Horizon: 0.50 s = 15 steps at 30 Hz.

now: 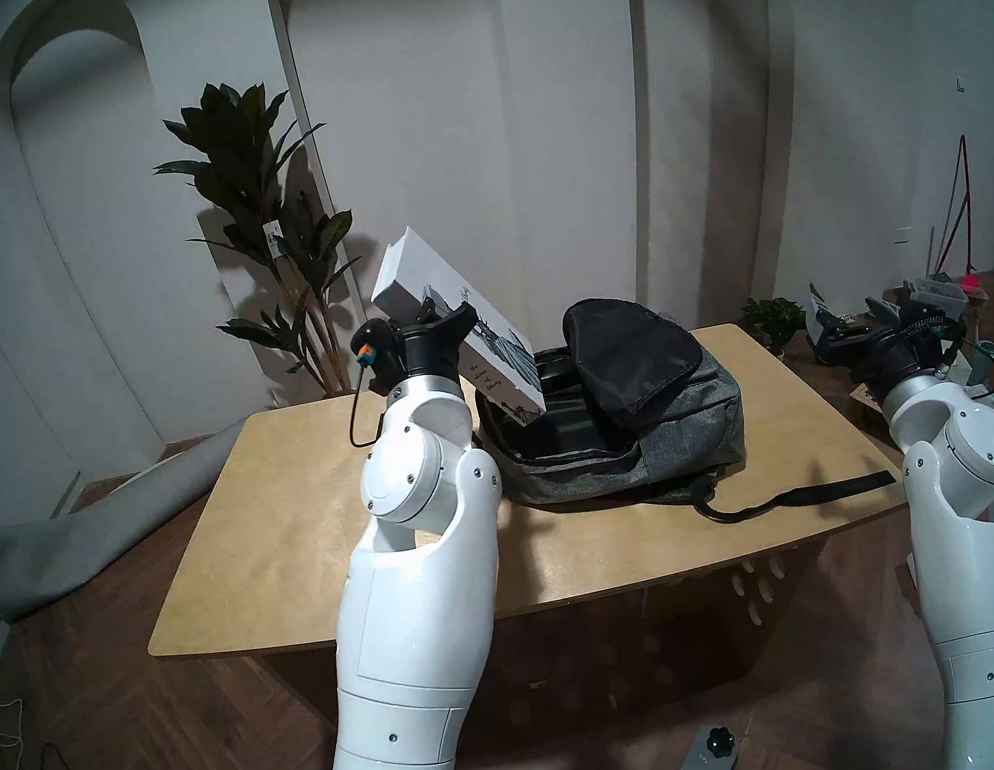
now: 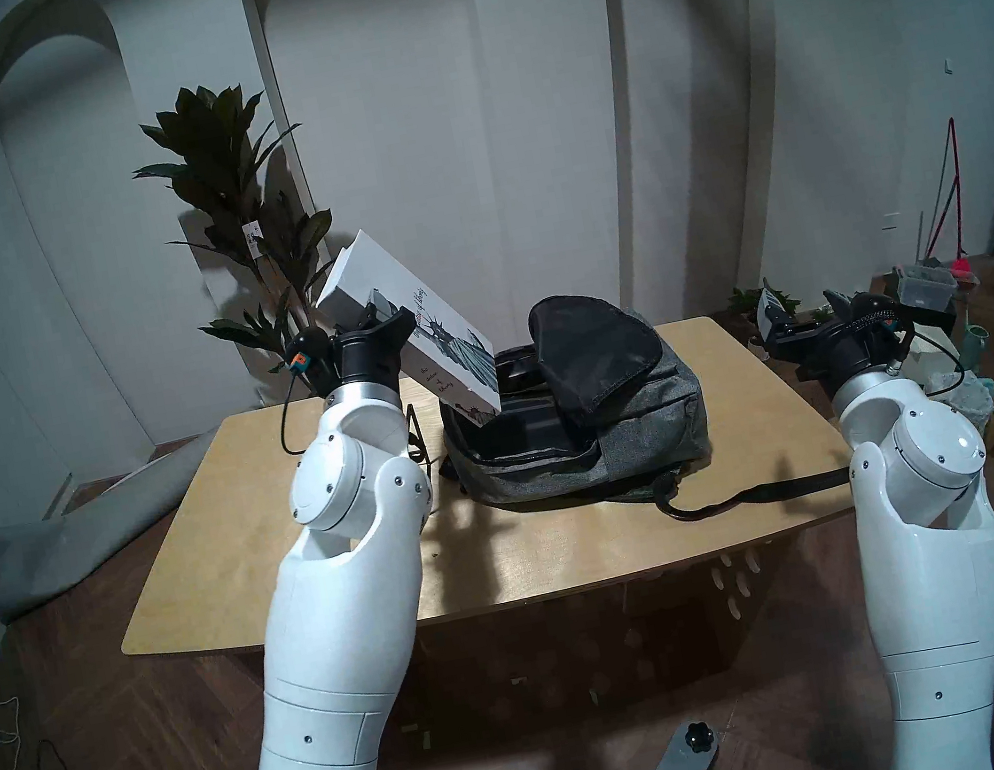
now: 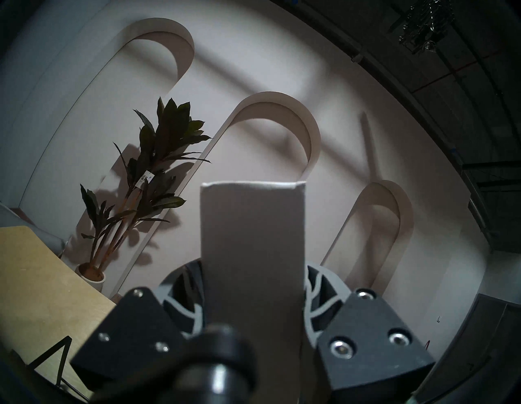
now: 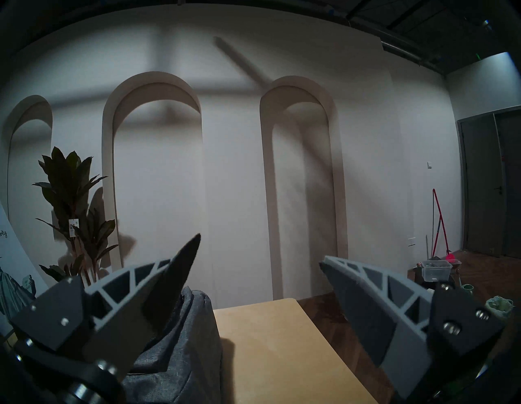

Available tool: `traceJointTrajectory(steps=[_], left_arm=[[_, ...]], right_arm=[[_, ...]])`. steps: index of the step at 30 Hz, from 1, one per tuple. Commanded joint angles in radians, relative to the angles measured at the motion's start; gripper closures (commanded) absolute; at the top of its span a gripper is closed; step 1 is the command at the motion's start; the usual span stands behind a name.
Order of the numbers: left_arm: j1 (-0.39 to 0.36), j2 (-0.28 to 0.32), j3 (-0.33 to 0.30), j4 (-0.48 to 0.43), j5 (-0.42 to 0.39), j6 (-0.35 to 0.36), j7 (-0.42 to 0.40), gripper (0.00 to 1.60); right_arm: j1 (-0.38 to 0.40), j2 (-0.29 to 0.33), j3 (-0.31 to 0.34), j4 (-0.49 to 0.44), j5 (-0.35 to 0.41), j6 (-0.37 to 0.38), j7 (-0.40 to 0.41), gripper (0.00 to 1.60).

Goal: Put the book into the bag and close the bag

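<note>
Left hand [image 1: 436, 319] pinching thick white hardcover book [image 1: 430, 284] over grey heathered bag [image 1: 683, 407]; right hand [image 4: 259, 270] spread

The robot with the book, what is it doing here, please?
The left gripper is shut on a white Statue of Liberty book and holds it tilted in the air, lower corner over the open mouth of a grey backpack lying on the wooden table. The backpack's black-lined flap is folded back, so the book is not yet inside. The right gripper is open and empty, off to the table's right side.
</note>
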Motion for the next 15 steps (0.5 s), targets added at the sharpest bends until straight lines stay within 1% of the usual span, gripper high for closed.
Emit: traceJointTrajectory(steps=[1, 2, 3, 5, 6, 8, 9, 10, 11, 14, 15], left_arm=[[-0.101, -0.046, 0.026, 0.058, 0.022, -0.081, 0.033, 1.6], [-0.11, -0.051, 0.029, 0.075, 0.03, -0.092, 0.044, 1.6], [-0.129, -0.063, 0.035, 0.11, 0.04, -0.115, 0.062, 1.6], [-0.133, -0.067, 0.038, 0.122, 0.043, -0.126, 0.07, 1.6], [-0.153, -0.081, 0.044, 0.164, 0.062, -0.157, 0.095, 1.6], [-0.17, -0.094, 0.048, 0.199, 0.066, -0.189, 0.113, 1.6], [-0.171, -0.096, 0.051, 0.209, 0.074, -0.203, 0.119, 1.6], [-0.171, -0.096, 0.051, 0.209, 0.074, -0.203, 0.119, 1.6], [-0.175, -0.101, 0.057, 0.232, 0.077, -0.236, 0.133, 1.6], [-0.176, -0.103, 0.068, 0.247, 0.086, -0.265, 0.148, 1.6], [-0.173, -0.101, 0.082, 0.254, 0.089, -0.292, 0.165, 1.6]], right_arm=[[0.036, 0.028, 0.009, 0.002, 0.017, 0.012, 0.019, 0.0], [0.041, 0.031, 0.009, 0.006, 0.019, 0.014, 0.022, 0.0], [0.05, 0.035, 0.008, 0.017, 0.022, 0.018, 0.026, 0.0], [0.054, 0.037, 0.008, 0.021, 0.024, 0.019, 0.029, 0.0], [0.062, 0.04, 0.008, 0.032, 0.03, 0.022, 0.037, 0.0], [0.067, 0.043, 0.006, 0.041, 0.031, 0.022, 0.042, 0.0], [0.069, 0.044, 0.005, 0.045, 0.031, 0.021, 0.044, 0.0], [0.069, 0.044, 0.005, 0.045, 0.031, 0.021, 0.044, 0.0], [0.071, 0.045, 0.001, 0.052, 0.031, 0.019, 0.05, 0.0], [0.073, 0.046, -0.002, 0.056, 0.032, 0.016, 0.056, 0.0], [0.075, 0.048, -0.005, 0.059, 0.03, 0.01, 0.062, 0.0]])
